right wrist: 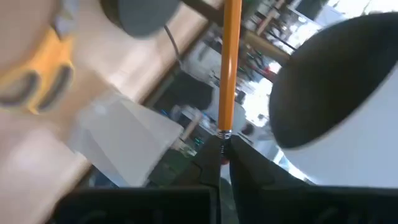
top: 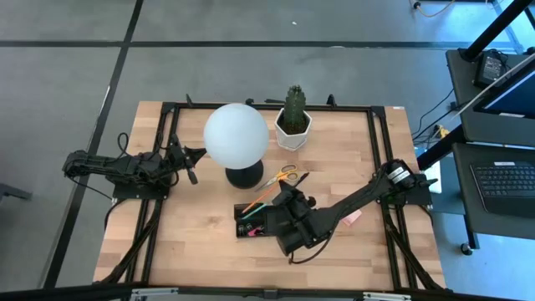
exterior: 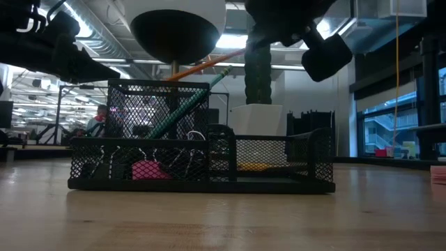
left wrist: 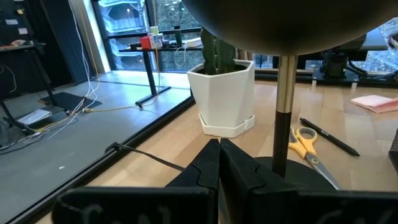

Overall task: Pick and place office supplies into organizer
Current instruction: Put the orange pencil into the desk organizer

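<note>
Your right gripper point(right wrist: 222, 154) is clamped on the orange pencil point(right wrist: 228, 62) just above the organizer point(top: 251, 220), pencil tip angled down twd the organizer. Left gripper point(left wrist: 219, 163), fingers closed w/ nothing between, sits beside the lamp, on its left.

No text, label, brand, number or sign is legible in any view, whether on the bench, the supplies or the room beyond.

Two dark, matte-black jointed arms, slim segmented links, black cables trailing at bases, blocky black wrist housings
</note>
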